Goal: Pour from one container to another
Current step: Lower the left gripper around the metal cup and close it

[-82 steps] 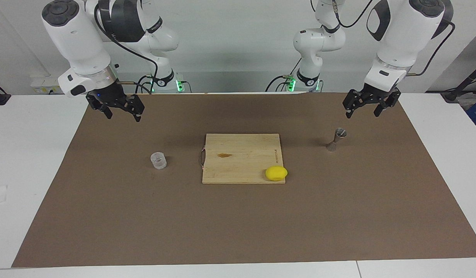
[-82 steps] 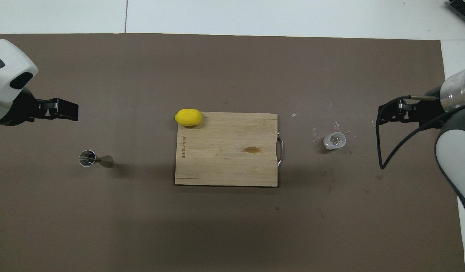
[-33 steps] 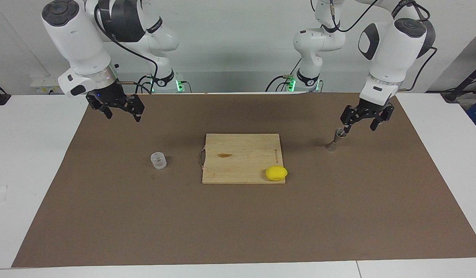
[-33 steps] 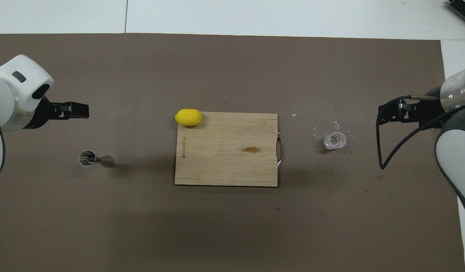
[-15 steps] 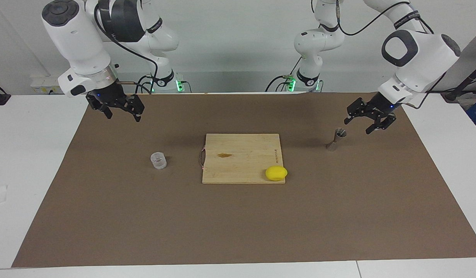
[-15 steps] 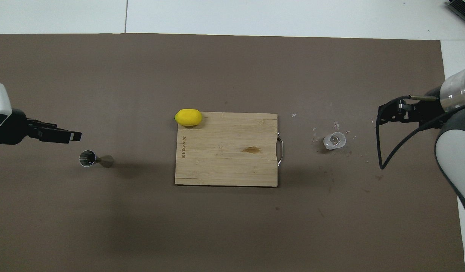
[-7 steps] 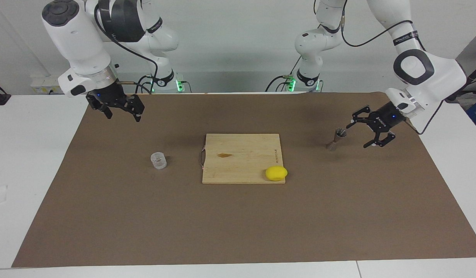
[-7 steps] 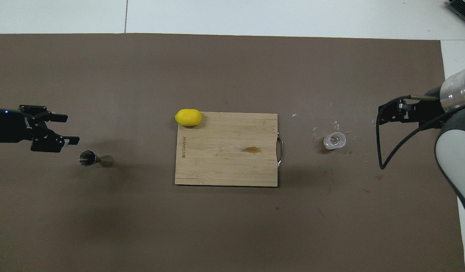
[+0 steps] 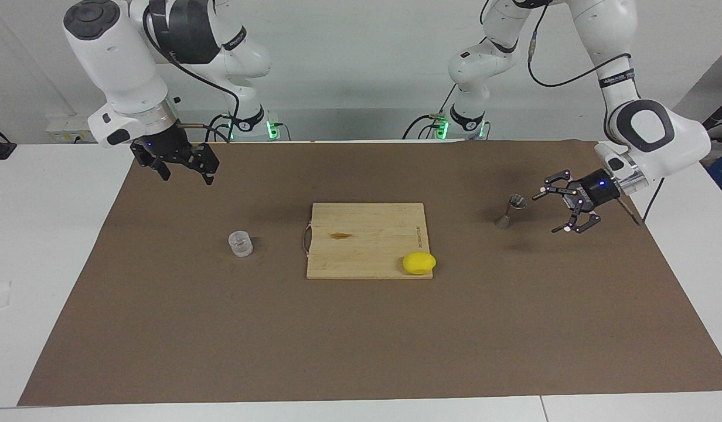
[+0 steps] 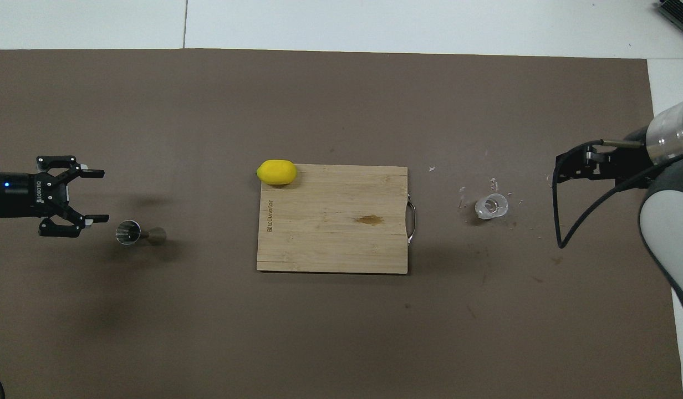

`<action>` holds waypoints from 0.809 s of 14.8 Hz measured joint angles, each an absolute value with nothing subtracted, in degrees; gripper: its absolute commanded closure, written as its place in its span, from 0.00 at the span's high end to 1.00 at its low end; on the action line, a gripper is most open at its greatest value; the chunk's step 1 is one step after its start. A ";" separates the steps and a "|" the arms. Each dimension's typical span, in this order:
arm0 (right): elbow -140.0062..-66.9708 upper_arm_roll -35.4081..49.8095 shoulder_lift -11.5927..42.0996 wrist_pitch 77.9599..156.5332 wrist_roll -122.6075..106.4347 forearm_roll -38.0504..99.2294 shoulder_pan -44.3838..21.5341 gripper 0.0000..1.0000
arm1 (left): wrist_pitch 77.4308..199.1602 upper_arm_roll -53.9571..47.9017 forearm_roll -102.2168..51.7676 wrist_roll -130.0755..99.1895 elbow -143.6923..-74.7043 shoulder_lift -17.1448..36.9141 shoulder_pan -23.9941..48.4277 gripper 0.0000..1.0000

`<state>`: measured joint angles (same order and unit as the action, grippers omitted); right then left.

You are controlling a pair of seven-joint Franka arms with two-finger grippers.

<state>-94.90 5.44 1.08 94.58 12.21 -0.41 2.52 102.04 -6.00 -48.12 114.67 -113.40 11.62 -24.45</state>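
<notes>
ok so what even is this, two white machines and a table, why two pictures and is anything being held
These are two robot arms, each ending in a two-finger gripper. One picture looks at them from across the table, so the sides appear swapped; the other looks down from above.

On the brown mat lie a wooden cutting board with a lemon at its corner, a small clear cup and a metal jigger.

Nothing is held. The left gripper is open, turned sideways, low beside the jigger but apart from it. The right gripper is open too and waits in the air, near its end of the mat.
</notes>
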 measured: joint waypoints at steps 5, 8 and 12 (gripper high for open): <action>-94.90 5.44 1.08 94.58 12.21 -0.41 2.52 1.00 | 94.76 -6.01 -49.38 128.99 -113.28 15.14 -28.27 1.00; -94.90 5.44 1.08 94.58 12.21 -0.41 2.52 1.00 | 93.33 -5.93 -48.73 132.70 -113.26 15.40 -30.16 1.00; -94.90 5.44 1.08 94.58 12.21 -0.41 2.52 1.00 | 92.88 -5.90 -47.66 136.04 -114.65 16.72 -31.31 1.00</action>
<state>-94.90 5.44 1.08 94.58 12.21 -0.41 2.52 92.88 -5.90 -47.66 136.04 -114.65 16.72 -31.31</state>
